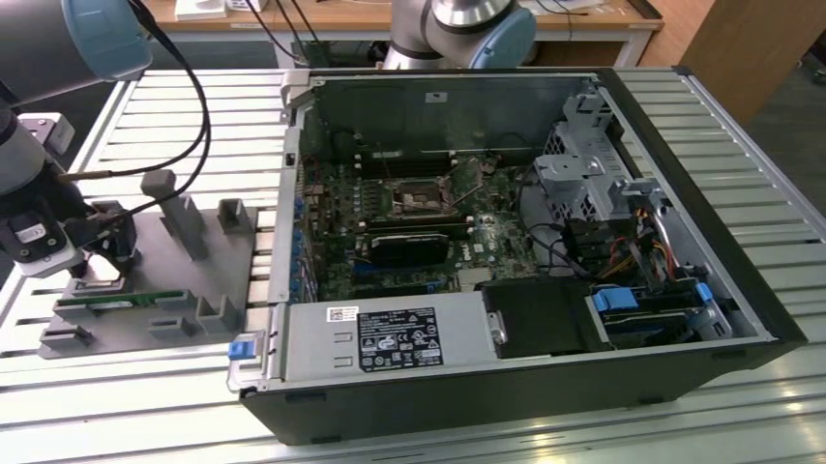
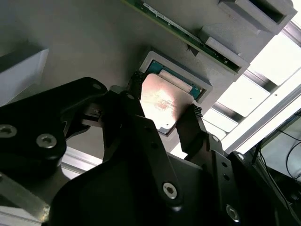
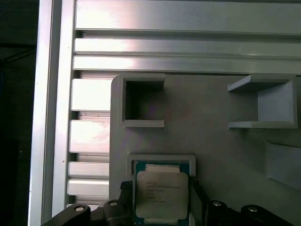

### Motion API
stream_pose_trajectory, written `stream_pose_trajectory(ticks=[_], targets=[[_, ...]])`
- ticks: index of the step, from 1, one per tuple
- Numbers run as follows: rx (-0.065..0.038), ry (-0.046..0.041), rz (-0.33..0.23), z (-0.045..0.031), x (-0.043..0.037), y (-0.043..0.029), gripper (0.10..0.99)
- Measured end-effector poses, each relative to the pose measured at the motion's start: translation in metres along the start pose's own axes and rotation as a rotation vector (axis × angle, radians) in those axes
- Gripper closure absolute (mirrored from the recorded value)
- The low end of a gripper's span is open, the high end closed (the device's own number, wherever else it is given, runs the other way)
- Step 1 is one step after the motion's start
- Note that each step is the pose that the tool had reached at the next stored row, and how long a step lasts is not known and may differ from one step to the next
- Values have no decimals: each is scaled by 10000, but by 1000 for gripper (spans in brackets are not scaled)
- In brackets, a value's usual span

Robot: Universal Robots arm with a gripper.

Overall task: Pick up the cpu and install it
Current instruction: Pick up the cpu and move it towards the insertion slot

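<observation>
The cpu (image 3: pixel 162 200) is a small square chip with a shiny silver top, and it sits in its rimmed pocket in the grey tray (image 1: pixel 193 280). In both wrist views my gripper (image 3: pixel 160 187) has a black finger pressed on each of two opposite edges of the chip. In the second wrist view the cpu (image 2: pixel 162 101) lies flat in the pocket, between the fingertips (image 2: pixel 136 82). In the exterior view the gripper (image 1: pixel 110 261) hangs low over the tray's near left part, at that view's left. The dark socket (image 1: pixel 420 200) lies on the motherboard inside the open computer case.
A long green memory stick (image 1: pixel 116 298) lies in a slot on the tray close to the gripper. Upright grey posts (image 1: pixel 174 208) rise from the tray. The open computer case (image 1: pixel 516 242) lies on the slatted aluminium table (image 1: pixel 77 387). Another robot's base (image 1: pixel 458 29) stands behind it.
</observation>
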State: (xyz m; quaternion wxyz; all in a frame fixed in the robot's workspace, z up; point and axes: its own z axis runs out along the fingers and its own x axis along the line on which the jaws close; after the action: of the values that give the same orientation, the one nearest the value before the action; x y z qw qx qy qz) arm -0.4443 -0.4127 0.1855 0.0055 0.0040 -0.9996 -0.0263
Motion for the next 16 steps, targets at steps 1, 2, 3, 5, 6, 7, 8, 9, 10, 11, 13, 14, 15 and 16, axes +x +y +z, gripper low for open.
stream_pose_trajectory(ticks=[1,2,3,5,6,7,8,9,10,11,13,14,15,16], targets=[[0,1,0,1,0,0,482],[-1,-1,1,4,-1,0,482],[0,0,1,5,-1,0,545],[0,1,1,6,-1,0,553],[0,0,0,6,-2,-1,553],[-1,-4,0,7,-2,-1,553],[-1,-7,0,8,-2,-1,553],[-2,-9,0,8,-2,0,553],[-2,-9,-1,8,-2,-1,553],[-2,-10,-1,8,-2,0,553],[-1,-9,-1,8,-2,0,553],[-3,-12,-1,9,-2,0,553],[-5,-16,-1,10,-3,1,545],[-4,-15,-1,10,-3,1,545]])
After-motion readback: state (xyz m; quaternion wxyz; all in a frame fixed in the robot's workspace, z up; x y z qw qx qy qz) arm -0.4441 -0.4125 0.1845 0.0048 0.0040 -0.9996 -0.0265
